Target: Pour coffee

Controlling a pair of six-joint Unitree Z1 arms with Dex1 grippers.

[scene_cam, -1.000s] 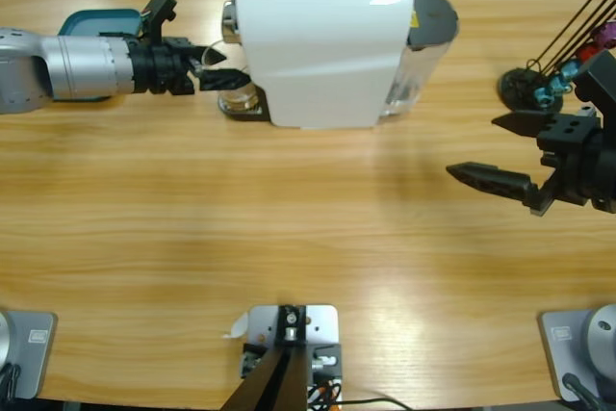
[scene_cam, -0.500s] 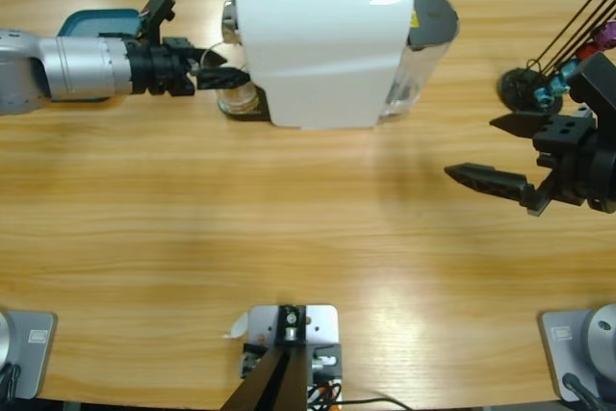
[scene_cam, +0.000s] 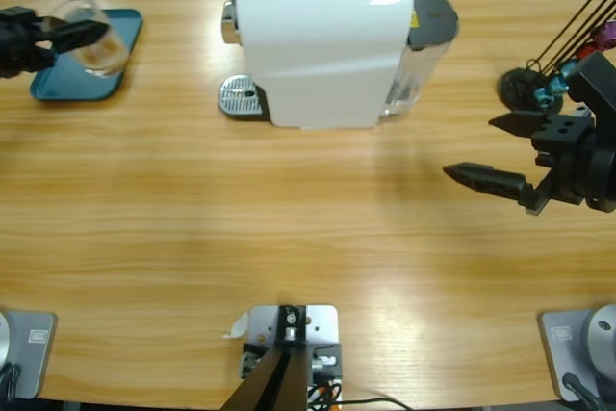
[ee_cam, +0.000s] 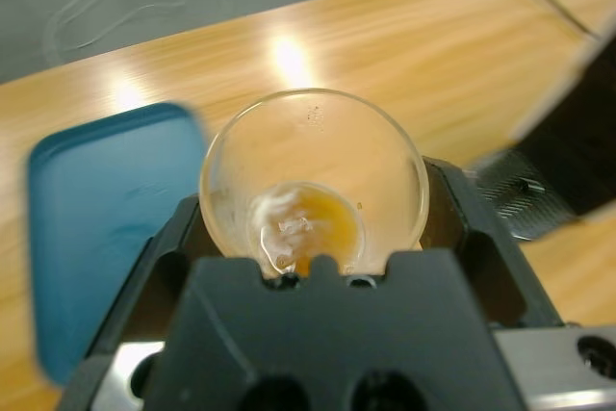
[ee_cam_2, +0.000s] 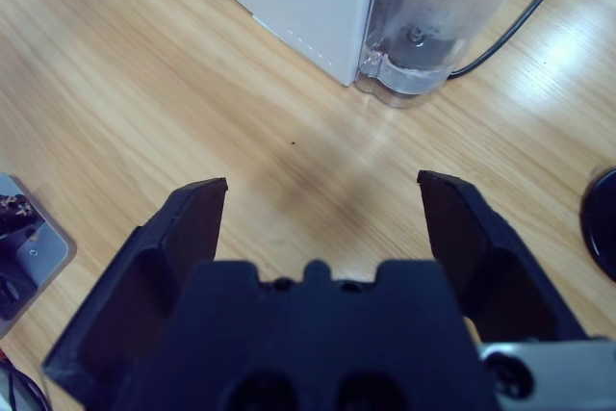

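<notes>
The glass [ee_cam: 313, 180] holds shallow coffee [ee_cam: 306, 222], gripped by the left gripper [scene_cam: 60, 38], seemingly over the tray [scene_cam: 58, 84]; the right gripper [ee_cam_2: 322, 204] gapes.

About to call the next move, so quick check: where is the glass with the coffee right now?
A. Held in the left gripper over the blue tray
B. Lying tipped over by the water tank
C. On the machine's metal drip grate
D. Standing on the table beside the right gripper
A: the left gripper is shut on the glass above the blue tray, with the coffee in its bottom; the drip grate is bare.
</notes>
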